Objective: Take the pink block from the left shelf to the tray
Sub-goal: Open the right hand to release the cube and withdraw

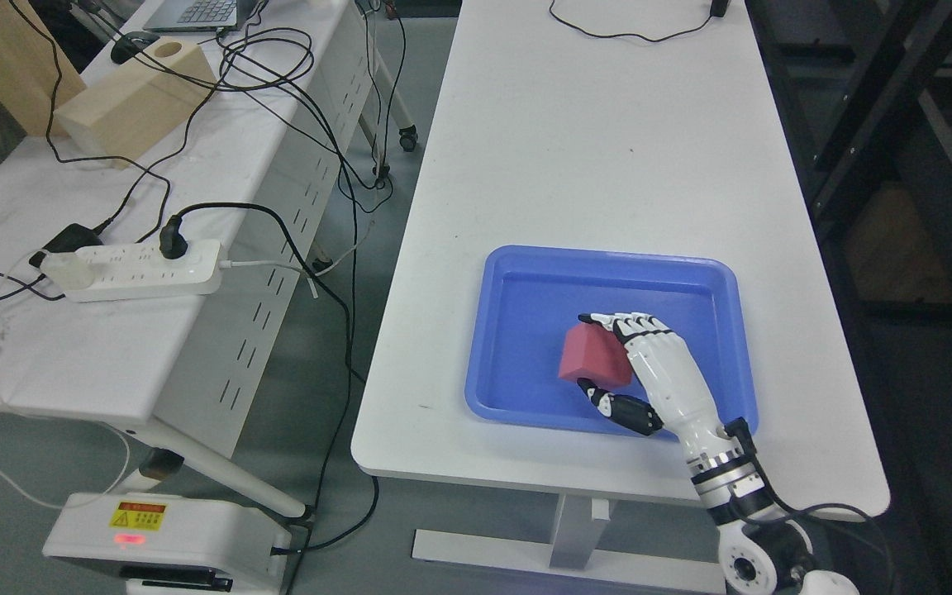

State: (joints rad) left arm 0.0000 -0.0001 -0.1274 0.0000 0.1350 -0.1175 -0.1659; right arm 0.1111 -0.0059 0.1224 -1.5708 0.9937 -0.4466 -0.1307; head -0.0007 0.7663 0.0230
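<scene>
Right robot hand (608, 359) grasping pink block (594, 355) over blue tray (517, 273) on desk (592, 140); only release seems left.

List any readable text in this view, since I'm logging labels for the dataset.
Nothing can be read.
Yellow and red warning sticker on the white floor unit: a triangle sign shows, but the print is too small to read.
Laptop keys: blurred.
Blue tray, pink block, right hand: no print seen.

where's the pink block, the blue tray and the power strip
pink block (590, 351), head view, on its front face
blue tray (608, 258), head view, on its far rim
power strip (141, 268), head view, on its white top side
</scene>
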